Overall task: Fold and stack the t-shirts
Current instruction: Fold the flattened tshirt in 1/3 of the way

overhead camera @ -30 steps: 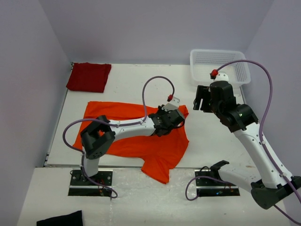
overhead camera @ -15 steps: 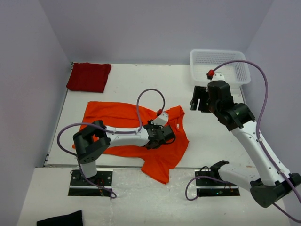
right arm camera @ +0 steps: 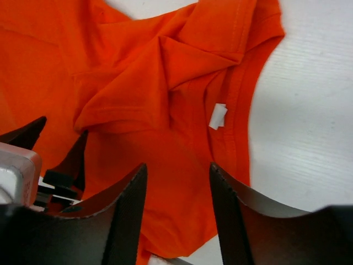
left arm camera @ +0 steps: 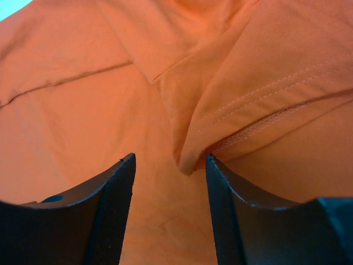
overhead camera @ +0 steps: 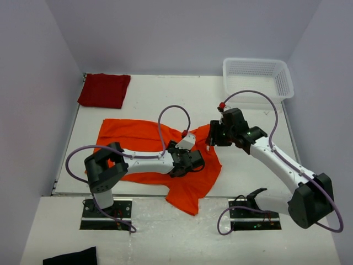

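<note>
The orange t-shirt [overhead camera: 132,135] lies spread and rumpled across the middle of the table, one corner hanging over the near edge. My left gripper [overhead camera: 194,161] rests low on its right part, jaws open [left arm camera: 171,165]. A folded hem tip [left arm camera: 190,163] lies just by the right finger, not pinched. My right gripper [overhead camera: 212,136] hovers open [right arm camera: 177,171] over the shirt's collar area, where a white tag [right arm camera: 218,116] shows. The dark red t-shirt [overhead camera: 105,90] lies folded at the back left corner.
A white mesh basket [overhead camera: 256,77] stands at the back right. A small black cloth [overhead camera: 69,256] lies off the table at the front left. The left arm's purple cable [overhead camera: 174,113] loops above the orange shirt. Bare white table [overhead camera: 248,165] lies right of the shirt.
The left gripper pulled back along the shirt toward the near side and opened, letting the fabric go. The right arm swung down from near the basket to over the collar, jaws narrowing.
</note>
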### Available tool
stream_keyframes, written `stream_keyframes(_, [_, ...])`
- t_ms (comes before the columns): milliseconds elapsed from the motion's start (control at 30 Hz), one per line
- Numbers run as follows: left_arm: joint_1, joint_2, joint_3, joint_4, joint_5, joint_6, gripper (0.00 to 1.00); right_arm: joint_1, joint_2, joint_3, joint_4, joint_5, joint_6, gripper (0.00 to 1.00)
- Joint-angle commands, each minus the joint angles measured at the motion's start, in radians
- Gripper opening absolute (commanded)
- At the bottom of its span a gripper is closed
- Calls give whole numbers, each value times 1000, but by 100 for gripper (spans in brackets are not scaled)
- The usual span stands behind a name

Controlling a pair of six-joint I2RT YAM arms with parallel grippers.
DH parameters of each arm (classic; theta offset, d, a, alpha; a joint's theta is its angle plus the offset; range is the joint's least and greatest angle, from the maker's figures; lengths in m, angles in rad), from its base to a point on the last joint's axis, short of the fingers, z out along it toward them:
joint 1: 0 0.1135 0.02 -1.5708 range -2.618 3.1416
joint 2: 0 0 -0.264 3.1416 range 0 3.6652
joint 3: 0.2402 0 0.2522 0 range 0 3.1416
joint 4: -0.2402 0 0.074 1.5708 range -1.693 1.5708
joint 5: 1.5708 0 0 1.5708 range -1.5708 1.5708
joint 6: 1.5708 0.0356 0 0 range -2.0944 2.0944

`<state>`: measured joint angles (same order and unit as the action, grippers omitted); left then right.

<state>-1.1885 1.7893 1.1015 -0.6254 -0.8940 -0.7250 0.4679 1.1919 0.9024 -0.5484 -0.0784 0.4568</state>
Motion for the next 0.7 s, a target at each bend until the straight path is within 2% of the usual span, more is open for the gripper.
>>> stream_keyframes(0, [-6, -37, 9, 10, -49, -56, 56, 12, 38, -16, 134, -87, 20, 48])
stream_keyframes(100, [-5, -68, 20, -28, -82, -100, 61, 14, 84, -26, 177, -135, 22, 47])
stream_keyframes(300, [12, -125, 89, -141, -112, -135, 65, 48, 188, -31, 244, -168, 31, 48])
stream_keyframes(667, [38, -289, 75, -165, -100, -123, 68, 89, 334, -17, 295, -149, 29, 48])
